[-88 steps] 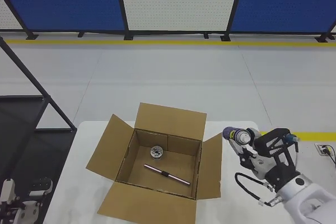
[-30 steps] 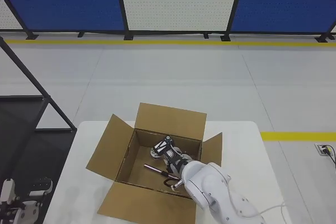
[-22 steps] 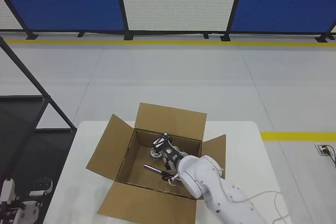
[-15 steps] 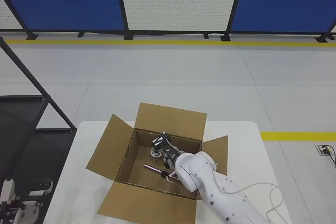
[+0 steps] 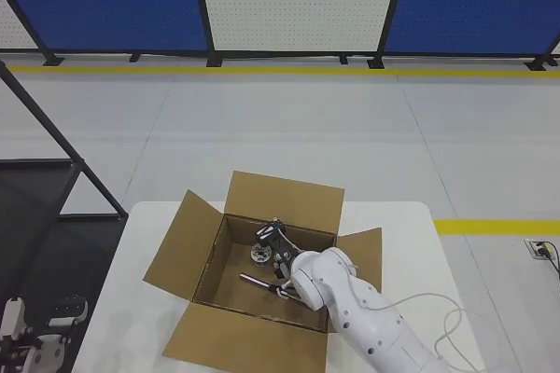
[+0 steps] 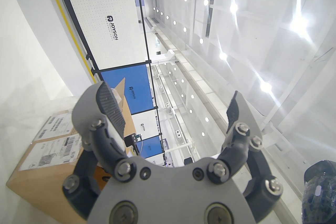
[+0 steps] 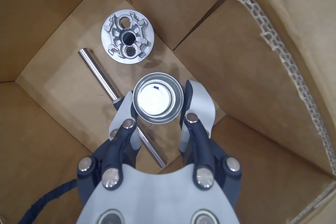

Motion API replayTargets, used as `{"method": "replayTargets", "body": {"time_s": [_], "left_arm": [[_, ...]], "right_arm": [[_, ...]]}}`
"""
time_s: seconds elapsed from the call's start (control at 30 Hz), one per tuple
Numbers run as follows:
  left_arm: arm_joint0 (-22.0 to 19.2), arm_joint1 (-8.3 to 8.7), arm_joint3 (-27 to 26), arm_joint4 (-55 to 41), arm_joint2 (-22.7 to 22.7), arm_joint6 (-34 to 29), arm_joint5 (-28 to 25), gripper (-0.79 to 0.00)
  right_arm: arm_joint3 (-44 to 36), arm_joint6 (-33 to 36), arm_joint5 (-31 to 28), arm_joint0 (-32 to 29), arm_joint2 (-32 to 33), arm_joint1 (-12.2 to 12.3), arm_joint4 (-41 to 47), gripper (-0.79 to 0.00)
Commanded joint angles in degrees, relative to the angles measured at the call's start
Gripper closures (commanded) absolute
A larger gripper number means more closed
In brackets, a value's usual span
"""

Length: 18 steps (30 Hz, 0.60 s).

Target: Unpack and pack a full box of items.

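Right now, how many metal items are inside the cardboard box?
3. A round hub sits on the box floor near a wall, a rod lies beside it, and a can is held in the right tool. The arm may hide others.

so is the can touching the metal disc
Apart. The right wrist view shows bare box floor between the disc and the can in the fingers.

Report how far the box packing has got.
Done: a round metal part and a steel rod lie on the box floor. In hand: the right pincer is shut on a can, held inside the box, not yet released. Left to do: set the can down. The left pincer is open and empty.
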Motion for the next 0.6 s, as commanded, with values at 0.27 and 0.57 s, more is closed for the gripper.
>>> {"method": "replayTargets", "body": {"time_s": [0.27, 0.57], "left_arm": [[0.0, 0.0, 0.0, 0.0, 0.0, 0.0, 0.0, -0.785], [0.0, 0.0, 0.0, 0.0, 0.0, 0.0, 0.0, -0.785]], "right_arm": [[-0.11, 0.2, -0.48, 0.09, 0.64, -0.62, -1.2, -0.785], [-5.53, 1.5, -1.02, -2.37, 2.71, -0.1, -4.27, -0.785]]}}
